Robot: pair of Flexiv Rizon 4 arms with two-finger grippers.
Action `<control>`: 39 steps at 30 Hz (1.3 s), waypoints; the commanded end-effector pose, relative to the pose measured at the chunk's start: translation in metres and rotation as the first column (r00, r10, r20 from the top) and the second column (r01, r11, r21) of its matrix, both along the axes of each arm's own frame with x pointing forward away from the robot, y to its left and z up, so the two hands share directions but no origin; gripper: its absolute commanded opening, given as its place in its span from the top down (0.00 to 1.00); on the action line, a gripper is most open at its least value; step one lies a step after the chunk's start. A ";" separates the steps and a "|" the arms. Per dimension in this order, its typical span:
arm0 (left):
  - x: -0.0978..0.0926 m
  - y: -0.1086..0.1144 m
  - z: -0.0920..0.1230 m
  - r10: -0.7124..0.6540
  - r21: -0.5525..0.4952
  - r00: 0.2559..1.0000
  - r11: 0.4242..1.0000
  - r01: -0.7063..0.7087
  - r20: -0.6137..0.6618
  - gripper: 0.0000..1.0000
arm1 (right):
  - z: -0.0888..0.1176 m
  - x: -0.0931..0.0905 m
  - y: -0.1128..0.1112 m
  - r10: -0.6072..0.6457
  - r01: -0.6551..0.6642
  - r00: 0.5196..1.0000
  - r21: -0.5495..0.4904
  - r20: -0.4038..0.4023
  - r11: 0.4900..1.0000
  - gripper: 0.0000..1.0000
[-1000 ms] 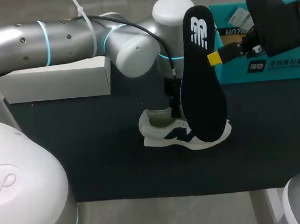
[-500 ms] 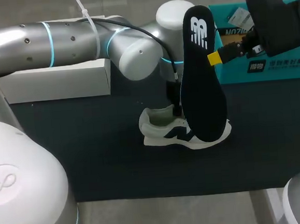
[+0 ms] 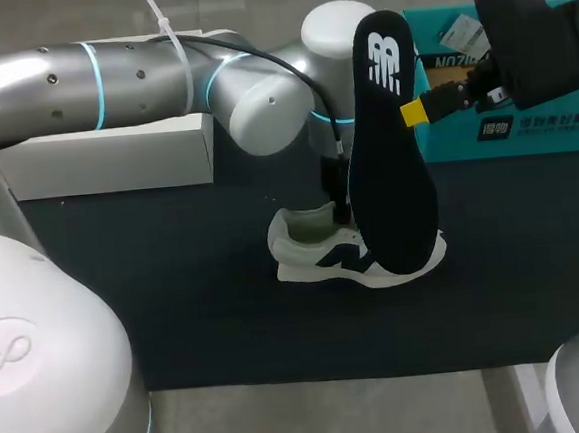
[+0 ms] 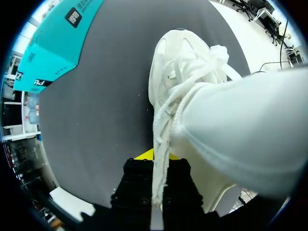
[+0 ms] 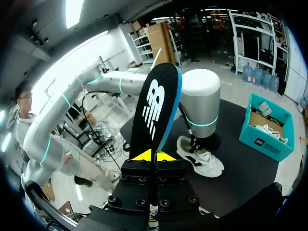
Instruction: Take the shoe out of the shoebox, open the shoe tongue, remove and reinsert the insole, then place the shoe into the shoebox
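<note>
A white sneaker (image 3: 322,246) with dark side marks lies on the black mat, its toe partly hidden behind the insole. My left gripper (image 4: 153,157) is down at the shoe's opening, shut on the edge of the white tongue (image 4: 231,130), with the laces (image 4: 166,120) running down beside it. My right gripper (image 3: 414,112) is shut on the black insole (image 3: 390,158), which it holds upright above the shoe, logo end up. The right wrist view has the insole (image 5: 156,108) rising from between the fingers, with the sneaker (image 5: 199,156) beyond it.
The teal shoebox (image 3: 523,118) stands at the back right, and in the right wrist view the shoebox (image 5: 260,139) holds another white shoe. A white box lid (image 3: 114,155) lies at the back left. The black mat (image 3: 175,296) is bare in front of the shoe.
My left arm has shifted slightly to the right over the shoe and then kept still. The right arm and the insole have not moved.
</note>
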State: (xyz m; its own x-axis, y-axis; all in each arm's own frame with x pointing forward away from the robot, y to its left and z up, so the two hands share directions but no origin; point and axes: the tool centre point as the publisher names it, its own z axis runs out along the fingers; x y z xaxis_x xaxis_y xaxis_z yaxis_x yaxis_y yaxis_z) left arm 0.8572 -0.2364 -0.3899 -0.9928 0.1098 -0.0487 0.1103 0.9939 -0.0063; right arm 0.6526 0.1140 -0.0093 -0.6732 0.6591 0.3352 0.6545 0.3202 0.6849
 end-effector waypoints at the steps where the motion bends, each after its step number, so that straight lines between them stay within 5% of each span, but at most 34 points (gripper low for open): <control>1: 0.004 0.011 0.014 -0.126 -0.003 0.992 0.992 0.126 -0.003 1.00 | 0.001 0.003 0.003 0.001 -0.001 1.000 -0.003 -0.005 1.000 1.00; 5: 0.013 0.019 0.029 -0.451 -0.003 0.892 0.892 0.451 -0.027 1.00 | 0.001 0.003 0.003 0.001 -0.001 1.000 -0.003 -0.005 1.000 1.00; 13: 0.021 0.029 0.050 -0.676 0.116 0.725 0.716 0.689 -0.133 1.00 | 0.001 0.003 0.003 0.001 -0.001 1.000 -0.003 -0.005 1.000 1.00; 15: 0.023 0.031 0.054 -0.773 0.137 0.616 0.601 0.788 -0.151 1.00 | 0.001 0.003 0.003 0.001 -0.001 1.000 -0.003 -0.005 1.000 1.00; 19: 0.017 0.037 0.060 -0.989 0.095 0.127 0.120 0.988 -0.073 1.00 | 0.001 0.003 0.003 0.001 -0.001 1.000 -0.003 -0.005 1.000 1.00; 39: 0.020 0.035 0.061 -0.991 0.094 0.117 0.111 0.989 -0.061 1.00 | 0.001 0.003 0.003 0.001 -0.001 1.000 -0.003 -0.005 1.000 1.00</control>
